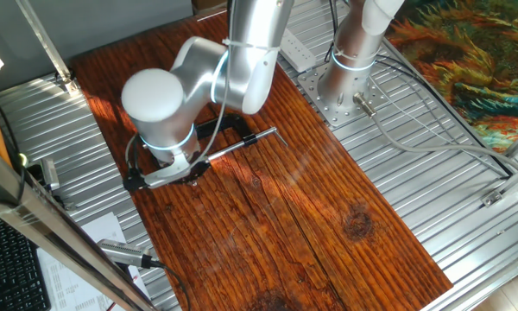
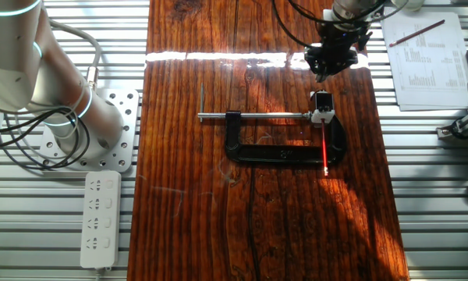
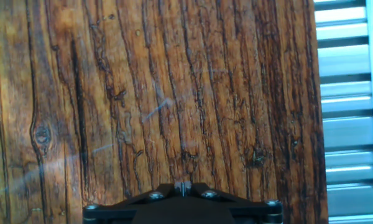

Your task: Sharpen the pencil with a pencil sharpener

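The pencil point(image 2: 326, 148) is a thin red stick lying on the wooden table point(image 2: 257, 226), across the open mouth of a black C-clamp point(image 2: 285, 152). One end of it points into the pencil sharpener point(image 2: 322, 101), a small black lump at the tip of the clamp's silver rod point(image 2: 253, 117). My gripper point(image 2: 326, 70) hangs a little beyond the sharpener, near the table's right edge, apart from it. In the hand view the gripper point(image 3: 184, 185) is shut, with only bare wood below. Neither pencil nor sharpener shows in that view.
A white power strip point(image 2: 100, 218) and the arm's base plate point(image 2: 117, 133) lie left of the table. A printed sheet point(image 2: 425, 55) rests on the metal slats at the right. The hand view shows the table's edge and slats point(image 3: 348, 93) at the right.
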`<state>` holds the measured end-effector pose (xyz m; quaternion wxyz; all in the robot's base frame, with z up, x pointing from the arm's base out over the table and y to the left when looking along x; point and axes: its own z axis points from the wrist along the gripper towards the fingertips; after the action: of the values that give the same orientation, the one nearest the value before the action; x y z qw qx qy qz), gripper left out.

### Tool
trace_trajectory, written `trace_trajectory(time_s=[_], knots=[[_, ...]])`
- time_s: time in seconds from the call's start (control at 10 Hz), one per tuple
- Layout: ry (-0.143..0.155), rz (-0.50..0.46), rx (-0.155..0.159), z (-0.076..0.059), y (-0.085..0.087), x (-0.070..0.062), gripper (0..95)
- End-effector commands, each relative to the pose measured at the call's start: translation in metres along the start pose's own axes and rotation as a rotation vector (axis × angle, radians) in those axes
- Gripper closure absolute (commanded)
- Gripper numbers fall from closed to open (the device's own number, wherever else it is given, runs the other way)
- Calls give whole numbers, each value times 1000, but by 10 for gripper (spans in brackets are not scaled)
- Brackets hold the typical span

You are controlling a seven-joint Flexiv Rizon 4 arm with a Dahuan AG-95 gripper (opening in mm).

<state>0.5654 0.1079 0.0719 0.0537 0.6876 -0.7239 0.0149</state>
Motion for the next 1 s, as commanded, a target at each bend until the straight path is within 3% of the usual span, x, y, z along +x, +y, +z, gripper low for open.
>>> trace_trajectory(time_s=[0.1,1.0], knots=[[42,-56,11,1,-1,0,760],[2,-35,43,27,2,7,760]])
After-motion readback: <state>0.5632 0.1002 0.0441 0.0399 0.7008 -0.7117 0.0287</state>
